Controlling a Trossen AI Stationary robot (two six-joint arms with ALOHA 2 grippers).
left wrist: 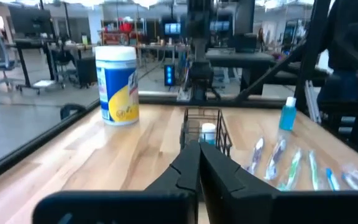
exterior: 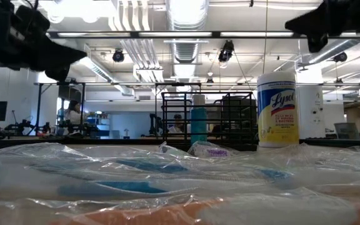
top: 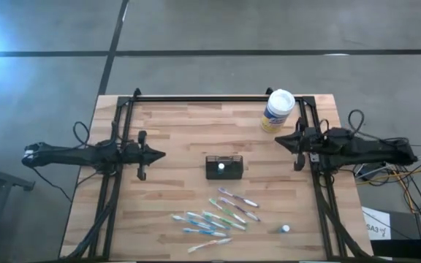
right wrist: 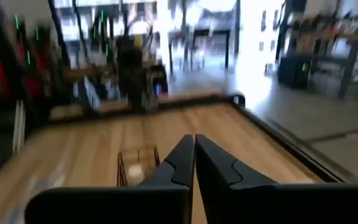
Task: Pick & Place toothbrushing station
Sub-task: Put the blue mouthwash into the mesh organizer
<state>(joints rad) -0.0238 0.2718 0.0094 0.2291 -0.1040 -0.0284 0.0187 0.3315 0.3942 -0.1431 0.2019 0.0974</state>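
The toothbrushing station is a small black wire holder standing on its base at the table's middle; it also shows in the left wrist view, the right wrist view and the low view. Something small and white sits inside it. My left gripper hovers shut to its left, above the table. My right gripper hovers shut to its right and a little farther back. Both are empty.
A white-lidded, yellow-labelled wipes canister stands at the far right. Several wrapped toothbrushes lie near the front edge, with a small blue bottle to their right. A black frame borders the table.
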